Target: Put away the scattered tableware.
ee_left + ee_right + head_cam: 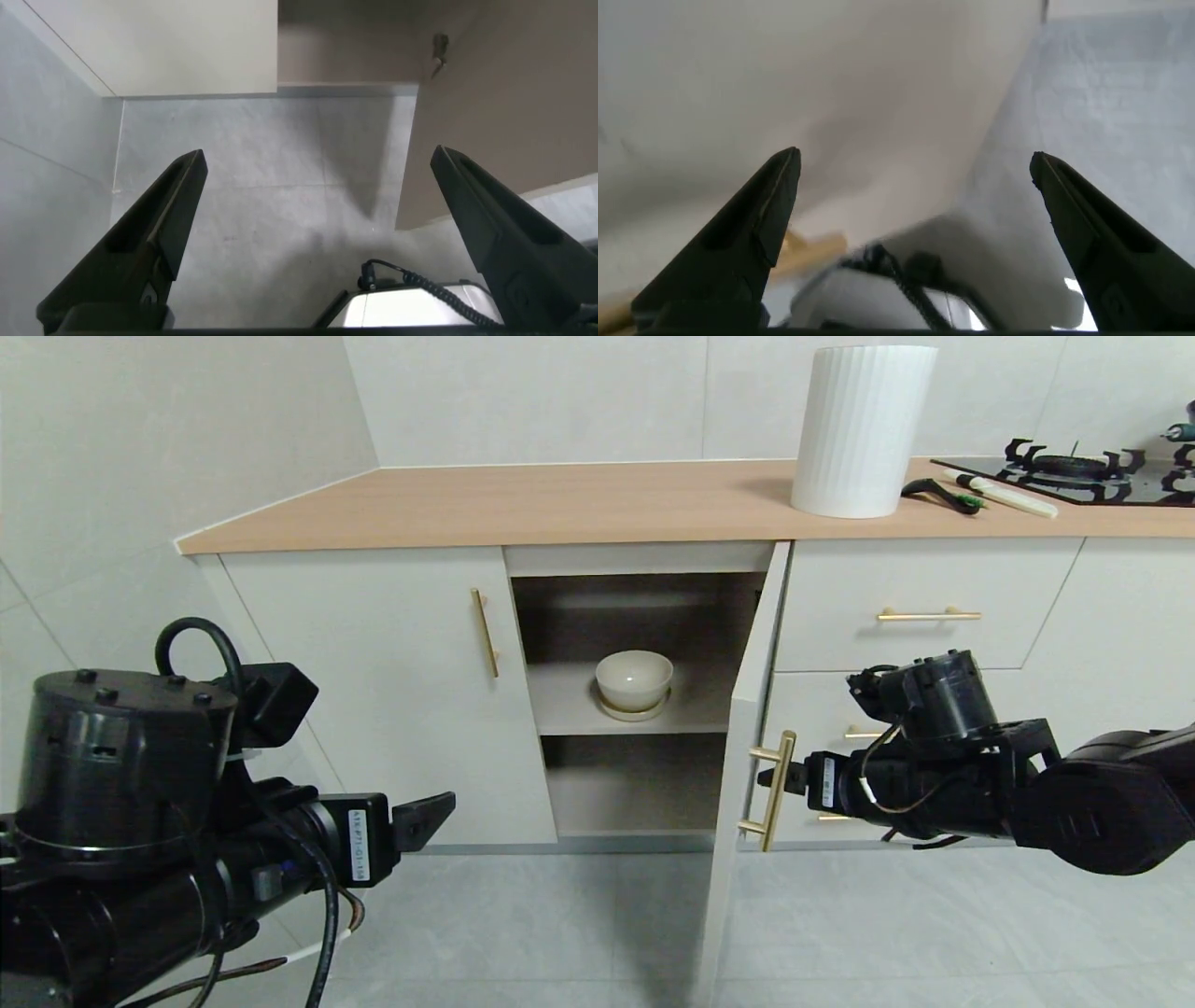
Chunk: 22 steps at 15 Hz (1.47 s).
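Cream bowl [634,679] sits on a small plate [633,713] on the middle shelf [569,709] of the cupboard, behind the open door [747,709], so this piece of tableware looks already put away. The step in hand appears to be shutting that door.

The right hand [794,775] is level with the brass handle [773,791] on the door's outer face. Its fingers are spread wide, and the handle lies low between them in the wrist view. Whether a finger touches the bar I cannot tell. The left hand [318,159] is also spread, holding nothing, low and well away from the door on its cupboard side.

To do it well, the right hand should either close squarely on the middle of the bar or press flat on the panel beside it. A grip near one end would likely twist off. The push should follow the door's arc about its hinged edge rather than run straight, or the fingers may slide along the bar. Easing off just before the door meets the frame would spare the bowl a jolt. The left hand is best kept out of the door's sweep.

Above the door, the wooden surface [523,509] carries a white ribbed cylinder [864,429].
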{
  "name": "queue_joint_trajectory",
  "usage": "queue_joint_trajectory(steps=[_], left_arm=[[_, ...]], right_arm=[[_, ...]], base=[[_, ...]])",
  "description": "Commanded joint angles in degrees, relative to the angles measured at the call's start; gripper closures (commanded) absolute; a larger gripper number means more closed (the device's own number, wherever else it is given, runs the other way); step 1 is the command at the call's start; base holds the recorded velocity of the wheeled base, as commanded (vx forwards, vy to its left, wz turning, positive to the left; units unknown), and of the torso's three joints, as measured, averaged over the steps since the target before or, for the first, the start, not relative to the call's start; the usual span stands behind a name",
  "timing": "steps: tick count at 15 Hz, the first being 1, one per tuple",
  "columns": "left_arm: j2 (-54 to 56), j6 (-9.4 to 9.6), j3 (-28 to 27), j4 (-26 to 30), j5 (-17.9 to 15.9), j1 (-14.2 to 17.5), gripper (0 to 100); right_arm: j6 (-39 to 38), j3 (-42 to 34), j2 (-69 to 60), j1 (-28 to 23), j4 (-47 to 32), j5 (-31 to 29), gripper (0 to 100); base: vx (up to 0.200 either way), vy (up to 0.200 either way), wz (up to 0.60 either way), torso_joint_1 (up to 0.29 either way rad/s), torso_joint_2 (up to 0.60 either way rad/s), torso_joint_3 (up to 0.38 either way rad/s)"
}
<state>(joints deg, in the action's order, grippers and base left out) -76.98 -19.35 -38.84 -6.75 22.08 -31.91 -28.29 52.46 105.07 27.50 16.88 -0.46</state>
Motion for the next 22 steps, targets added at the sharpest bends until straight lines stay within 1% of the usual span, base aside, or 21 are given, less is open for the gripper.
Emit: queue_joint_trajectory(steps=[1, 4, 6, 9, 10, 13, 16, 18, 22], left_arm=[[0.0, 0.01, 0.0, 0.0, 0.2, 0.0, 0], [-0.1, 0.1, 0.0, 0.0, 0.3, 0.0, 0], [0.0, 0.1, 0.2, 0.0, 0.3, 0.0, 0], [0.7, 0.45, 0.7, 0.1, 0.2, -0.2, 0], [0.9, 1.15, 1.0, 0.2, 0.2, -0.2, 0], [0.8, 1.15, 1.0, 0.2, 0.2, -0.1, 0], [0.8, 1.07, 0.9, 0.2, 0.2, -0.1, 0], [0.7, 1.07, 0.8, 0.1, 0.3, -0.1, 0], [0.8, 0.98, 0.6, 0.1, 0.4, -0.1, 0]], right_arm=[[-0.8, -1.0, 2.2, 1.2, 4.1, -0.2, 0], [-3.8, -1.4, 6.1, 2.3, 10.5, -0.5, 0], [-4.0, -1.5, 7.0, 2.5, 12.5, -0.8, 0], [-4.0, -1.5, 7.1, 2.5, 12.7, -0.8, 0], [-4.1, -1.5, 7.3, 2.6, 12.7, -0.8, 0], [-6.0, -1.5, 8.7, 3.3, 16.7, -1.0, 0], [-6.7, -1.4, 12.4, 4.3, 22.8, -4.5, 0], [-7.0, -1.2, 14.1, 5.1, 25.8, -5.5, 0], [-12.0, -0.5, 16.9, 6.3, 32.8, -5.8, 0]], base=[[0.0, 0.0, 0.0, 0.0, 0.0, 0.0], [0.0, 0.0, 0.0, 0.0, 0.0, 0.0], [0.0, 0.0, 0.0, 0.0, 0.0, 0.0], [0.0, 0.0, 0.0, 0.0, 0.0, 0.0], [0.2, 0.0, 0.0, -0.002, 0.0, 0.002], [0.2, 0.0, 0.0, -0.002, 0.0, 0.007], [0.2, 0.0, 0.0, 0.009, 0.0, 0.001], [0.0, 0.0, 0.0, 0.0, 0.0, 0.0], [0.0, 0.0, 0.0, 0.0, 0.0, 0.0]])
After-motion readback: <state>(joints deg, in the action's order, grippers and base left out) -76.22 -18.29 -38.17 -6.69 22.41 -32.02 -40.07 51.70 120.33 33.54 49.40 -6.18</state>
